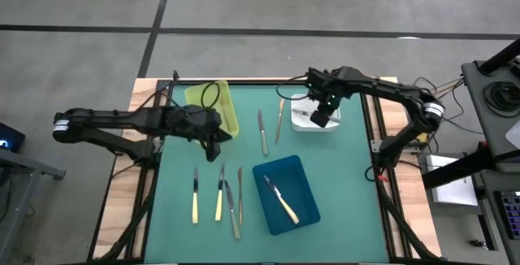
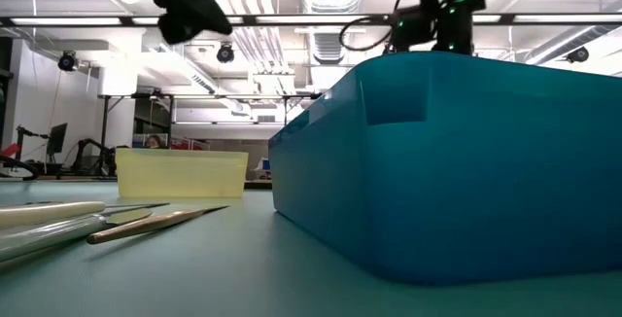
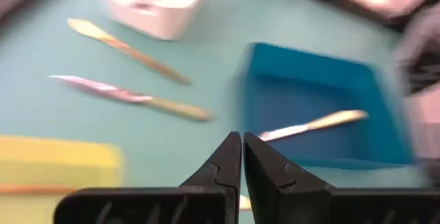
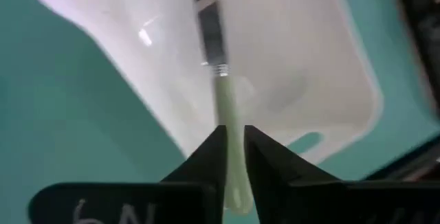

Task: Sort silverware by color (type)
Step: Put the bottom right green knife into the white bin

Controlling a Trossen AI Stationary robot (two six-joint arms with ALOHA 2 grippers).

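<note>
Right gripper [image 4: 232, 157] gripped a cream-handled knife [image 4: 221, 93] over the white tray [image 1: 315, 117]. Left gripper [image 3: 242, 157], fingers closed and empty, hung beside the yellow tray [image 1: 213, 102]. Another knife [image 1: 281, 199] lay in the blue tray [image 1: 286, 193].

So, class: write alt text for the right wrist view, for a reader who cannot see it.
The right gripper grips a cream-handled knife by its handle, its silver blade pointing into the white tray on the green table.

Apart from marks like "6N" on a right gripper finger, no text, label or number (not even a brand) can be read anywhere.
</note>
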